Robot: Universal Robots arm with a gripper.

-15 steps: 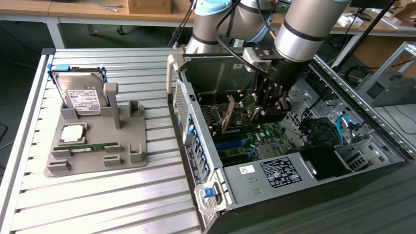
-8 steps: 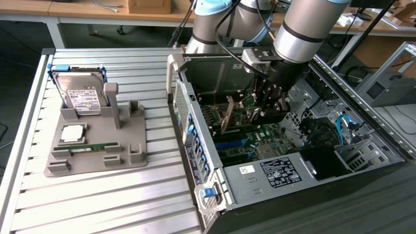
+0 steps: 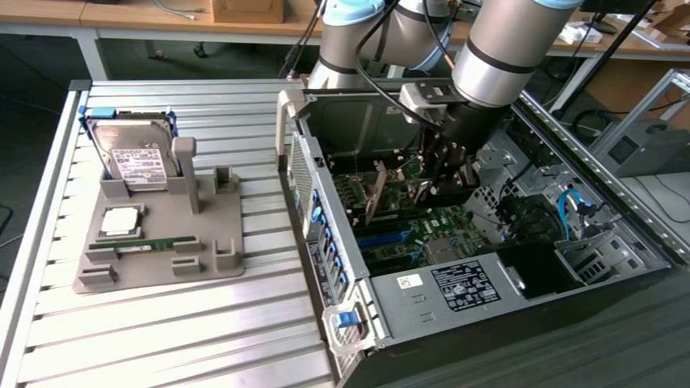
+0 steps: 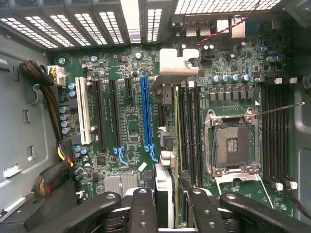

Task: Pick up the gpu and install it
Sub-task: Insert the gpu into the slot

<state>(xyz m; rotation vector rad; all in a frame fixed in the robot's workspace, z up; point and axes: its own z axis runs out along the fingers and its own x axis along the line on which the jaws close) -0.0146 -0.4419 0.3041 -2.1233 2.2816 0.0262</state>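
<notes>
Silvery-edged dark flat gpu card [image 4: 164, 189] clamped in black pincer [image 4: 168, 206] over green motherboard [image 4: 131, 124]. Risks jamming or scraping board if tilted or misaligned.

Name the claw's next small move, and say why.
Probably ease straight down a little: the claw grips the gpu edge-on above the motherboard, between the blue slot and the memory slots, and it does not look seated yet.

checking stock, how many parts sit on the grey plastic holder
3: boxy silver hard drive standing at the far end, square silver processor chip midway, slim green memory stick nearest the camera. None seems hidden.
</notes>
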